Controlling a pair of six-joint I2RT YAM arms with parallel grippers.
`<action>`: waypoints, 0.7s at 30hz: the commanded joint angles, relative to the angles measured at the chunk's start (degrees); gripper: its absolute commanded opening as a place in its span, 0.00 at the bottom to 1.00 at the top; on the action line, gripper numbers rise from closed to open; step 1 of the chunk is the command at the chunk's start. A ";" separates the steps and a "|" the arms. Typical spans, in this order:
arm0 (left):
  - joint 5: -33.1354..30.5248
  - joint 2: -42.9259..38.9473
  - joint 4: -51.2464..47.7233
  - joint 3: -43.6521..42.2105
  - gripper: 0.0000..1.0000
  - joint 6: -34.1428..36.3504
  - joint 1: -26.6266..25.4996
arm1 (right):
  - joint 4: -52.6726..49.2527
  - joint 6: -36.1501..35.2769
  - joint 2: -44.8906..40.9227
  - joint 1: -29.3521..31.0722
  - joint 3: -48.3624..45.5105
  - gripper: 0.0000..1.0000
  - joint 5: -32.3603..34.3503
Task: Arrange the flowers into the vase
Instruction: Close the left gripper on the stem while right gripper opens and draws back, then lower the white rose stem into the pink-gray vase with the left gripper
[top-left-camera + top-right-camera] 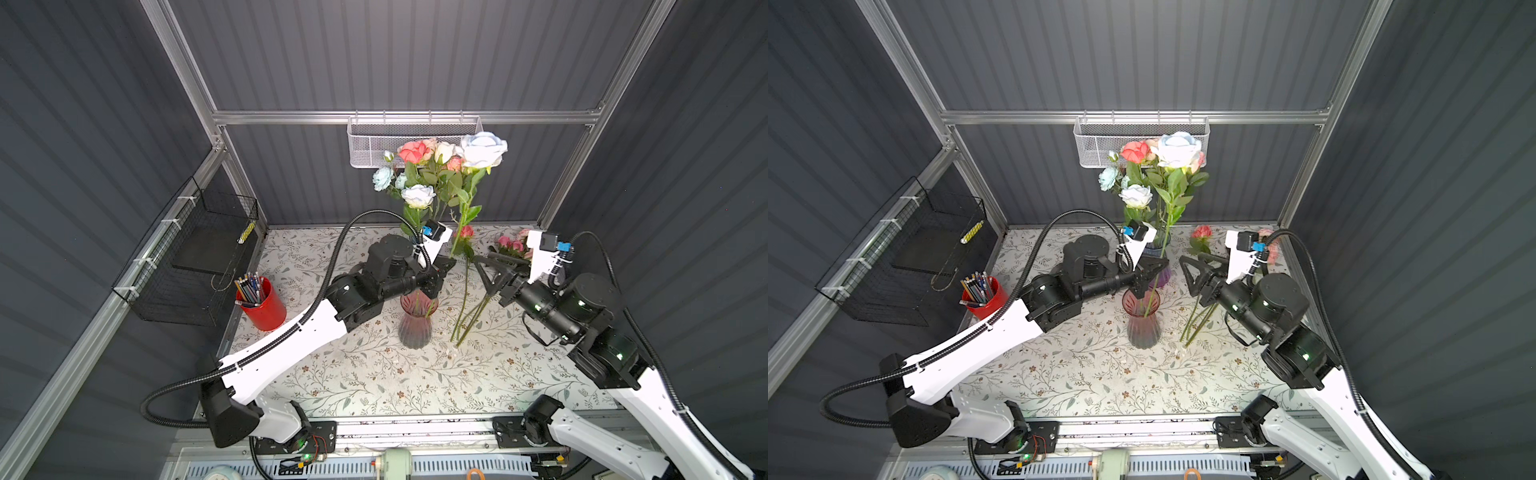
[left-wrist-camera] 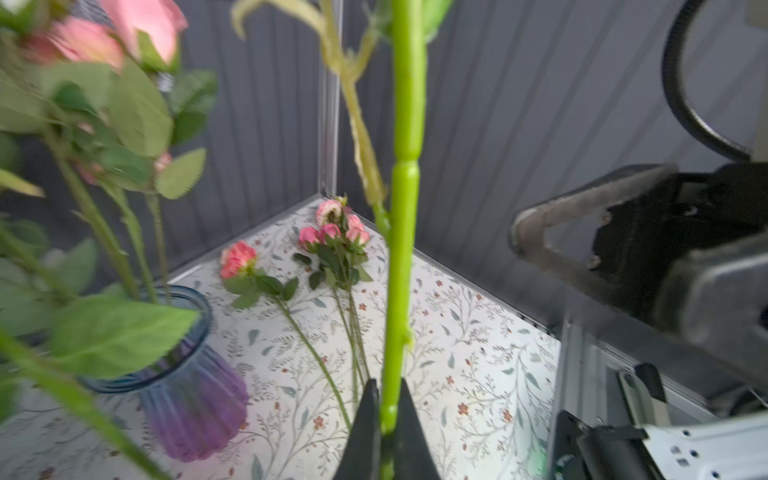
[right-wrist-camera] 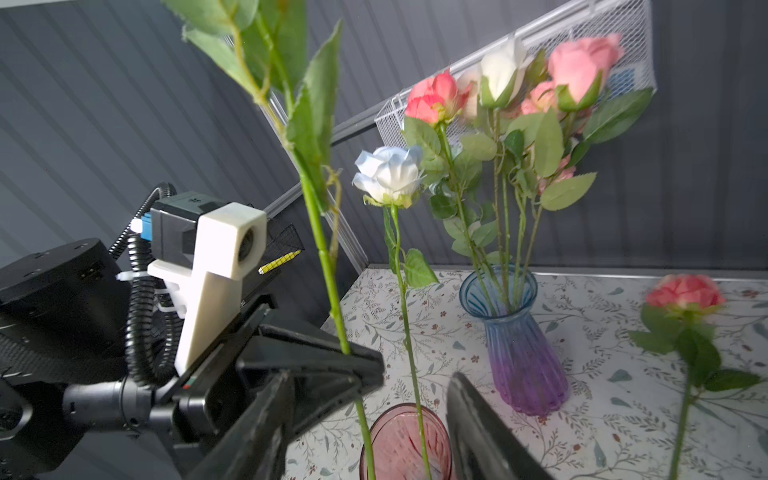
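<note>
Left fingers grip a stem in pink vase; right fingers gape; blue vase holds roses.

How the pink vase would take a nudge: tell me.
Probably tippy: the pink vase is narrow, its roses tower above it. Likely fragile: it looks like see-through glass. The left gripper pinching one rose may steady it.
</note>
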 commanded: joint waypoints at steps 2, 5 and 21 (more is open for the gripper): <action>-11.72 -3.45 9.60 -4.48 0.00 6.26 -0.07 | -1.72 -2.43 -2.48 0.11 -1.68 0.62 5.66; -14.01 -2.99 12.80 -6.73 0.00 6.46 -0.02 | -2.70 -2.84 -2.73 0.10 -2.00 0.62 5.71; -14.55 -0.51 18.07 -19.67 0.00 -0.28 -0.04 | -5.91 -4.55 -4.03 0.05 -4.38 0.64 9.70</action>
